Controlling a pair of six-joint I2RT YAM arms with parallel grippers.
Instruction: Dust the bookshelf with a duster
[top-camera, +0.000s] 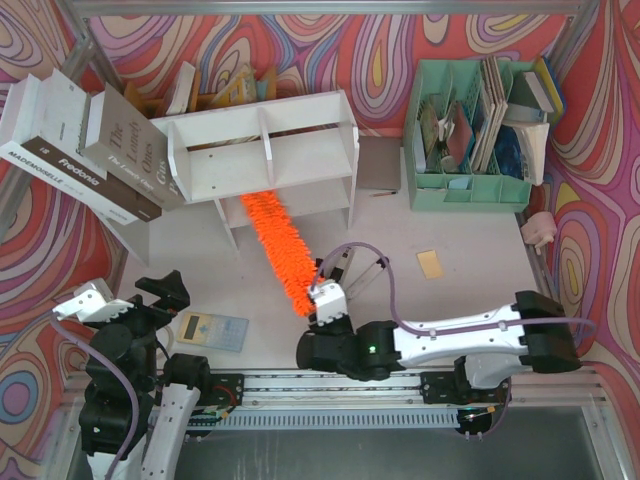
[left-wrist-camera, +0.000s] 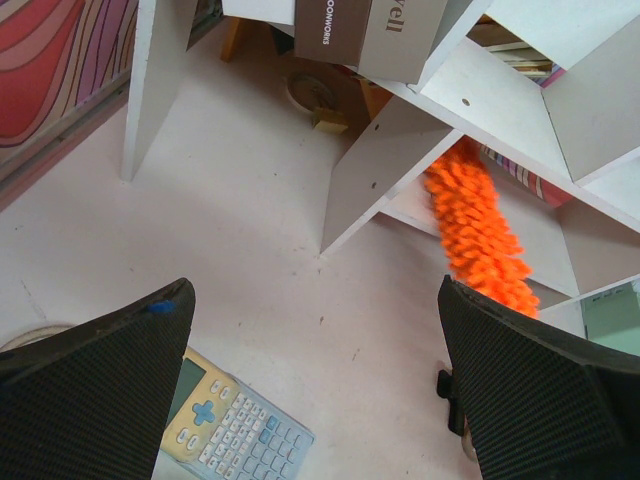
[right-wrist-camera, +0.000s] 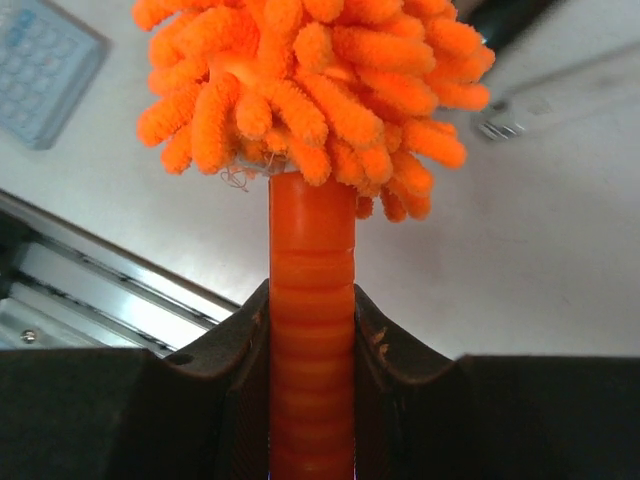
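The white bookshelf (top-camera: 265, 150) stands at the back of the table, its uprights also filling the left wrist view (left-wrist-camera: 380, 165). The fluffy orange duster (top-camera: 280, 245) runs from my right gripper (top-camera: 322, 302) diagonally up-left, and its far end lies inside the shelf's lower tier (left-wrist-camera: 480, 235). In the right wrist view the right gripper (right-wrist-camera: 312, 320) is shut on the ribbed orange handle (right-wrist-camera: 312, 250), with the fluffy head (right-wrist-camera: 310, 80) just beyond the fingers. My left gripper (top-camera: 160, 300) hangs open at the near left, nothing between its fingers (left-wrist-camera: 315, 300).
Large books (top-camera: 80, 140) lean against the shelf's left end. A mint-green file organiser (top-camera: 470, 150) stands at the back right, with a dark notebook (top-camera: 378, 165) beside it. A calculator (top-camera: 212, 328) lies near the left gripper (left-wrist-camera: 235, 425). A small yellow card (top-camera: 430, 263) lies to the right.
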